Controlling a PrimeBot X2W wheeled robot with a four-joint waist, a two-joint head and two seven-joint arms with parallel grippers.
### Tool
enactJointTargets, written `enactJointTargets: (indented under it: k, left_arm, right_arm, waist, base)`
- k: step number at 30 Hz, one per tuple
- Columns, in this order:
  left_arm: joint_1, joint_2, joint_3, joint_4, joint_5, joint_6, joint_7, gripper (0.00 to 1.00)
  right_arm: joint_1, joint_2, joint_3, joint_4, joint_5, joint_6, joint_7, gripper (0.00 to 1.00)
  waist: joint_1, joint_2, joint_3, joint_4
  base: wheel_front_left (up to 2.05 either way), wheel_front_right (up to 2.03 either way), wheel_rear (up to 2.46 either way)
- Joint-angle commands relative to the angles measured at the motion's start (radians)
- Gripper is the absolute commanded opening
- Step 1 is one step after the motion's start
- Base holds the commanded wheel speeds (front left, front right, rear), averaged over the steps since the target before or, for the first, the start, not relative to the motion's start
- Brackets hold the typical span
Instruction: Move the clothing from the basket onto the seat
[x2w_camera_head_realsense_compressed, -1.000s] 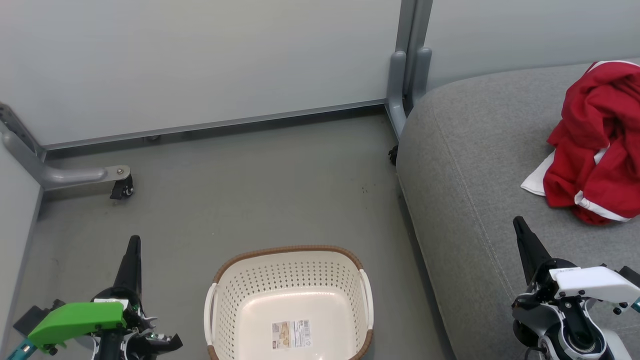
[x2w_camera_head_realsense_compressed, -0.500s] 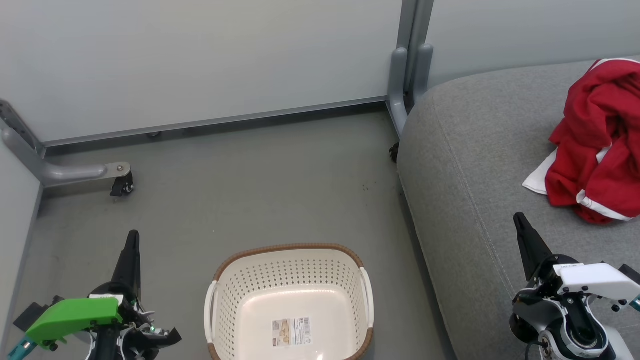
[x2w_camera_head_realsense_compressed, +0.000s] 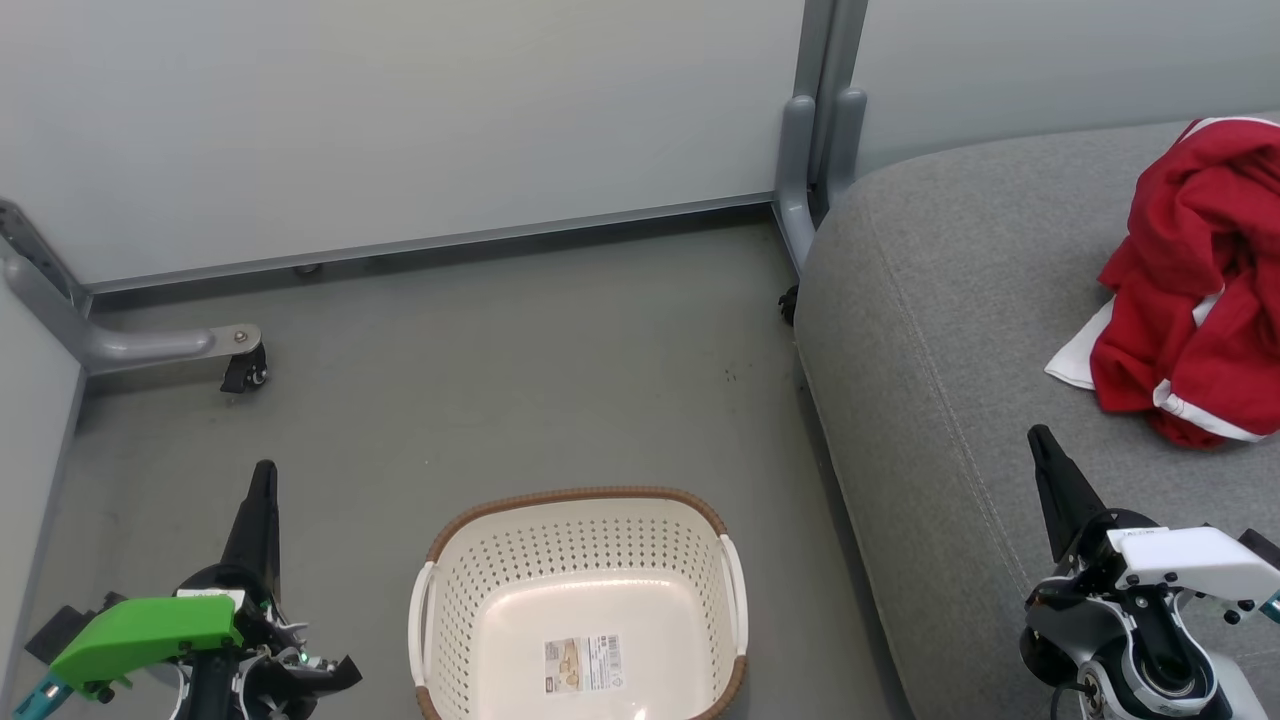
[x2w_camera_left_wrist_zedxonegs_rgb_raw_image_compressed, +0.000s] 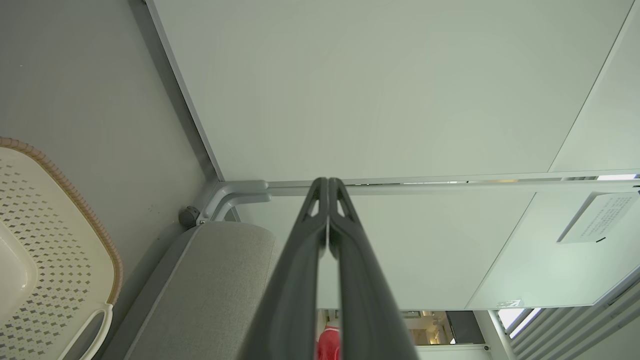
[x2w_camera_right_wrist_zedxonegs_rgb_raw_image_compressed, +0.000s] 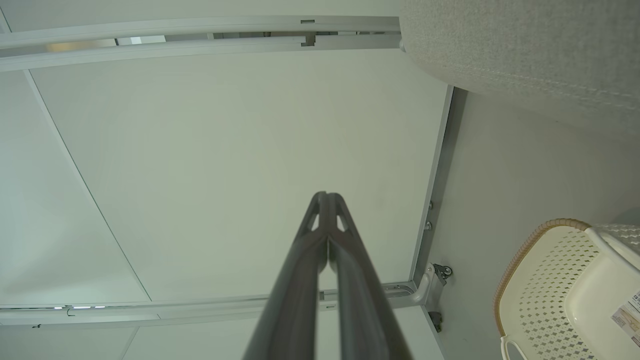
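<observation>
The red clothing (x2w_camera_head_realsense_compressed: 1195, 290) with white trim lies bunched at the right edge of the grey seat (x2w_camera_head_realsense_compressed: 960, 330). On the floor at bottom centre stands the cream basket (x2w_camera_head_realsense_compressed: 580, 600), holding nothing but a small label on its bottom. My left gripper (x2w_camera_head_realsense_compressed: 264, 472) hangs shut and holding nothing to the left of the basket. My right gripper (x2w_camera_head_realsense_compressed: 1038, 436) is shut and holds nothing over the front of the seat, below and left of the clothing. The left wrist view catches the basket (x2w_camera_left_wrist_zedxonegs_rgb_raw_image_compressed: 50, 240), the seat (x2w_camera_left_wrist_zedxonegs_rgb_raw_image_compressed: 210, 285) and a sliver of red clothing (x2w_camera_left_wrist_zedxonegs_rgb_raw_image_compressed: 327, 345) between shut fingers (x2w_camera_left_wrist_zedxonegs_rgb_raw_image_compressed: 327, 181). In the right wrist view the fingers (x2w_camera_right_wrist_zedxonegs_rgb_raw_image_compressed: 326, 195) meet.
Pale partition panels (x2w_camera_head_realsense_compressed: 400, 120) stand behind the floor (x2w_camera_head_realsense_compressed: 480, 380). A grey post (x2w_camera_head_realsense_compressed: 815, 150) rises at the seat's far left corner. A panel foot with a caster (x2w_camera_head_realsense_compressed: 240, 370) juts out at the left.
The head view has shifted slightly since a second ago. Both grippers sit at the same height as then; over the last half second nothing has moved.
</observation>
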Motion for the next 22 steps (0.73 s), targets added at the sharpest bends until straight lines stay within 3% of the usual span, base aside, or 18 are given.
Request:
enactJointTargets:
  k: [1,22]
  left_arm:
    - [-0.017,-0.002,0.003,0.001,0.006,-0.004,0.004,0.00]
    - [-0.017,-0.008,0.010,0.001,0.012,-0.005,0.009,0.00]
  right_arm:
    - [-0.006,0.002,-0.002,0.002,-0.004,0.000,0.008,0.00]
    - [-0.006,0.007,-0.010,0.003,-0.010,0.000,0.011,0.00]
  waist:
    - [0.0000,0.0000,0.000,0.000]
    - [0.0000,0.0000,0.000,0.000]
  base:
    - [0.00,0.00,0.00]
    - [0.00,0.00,0.00]
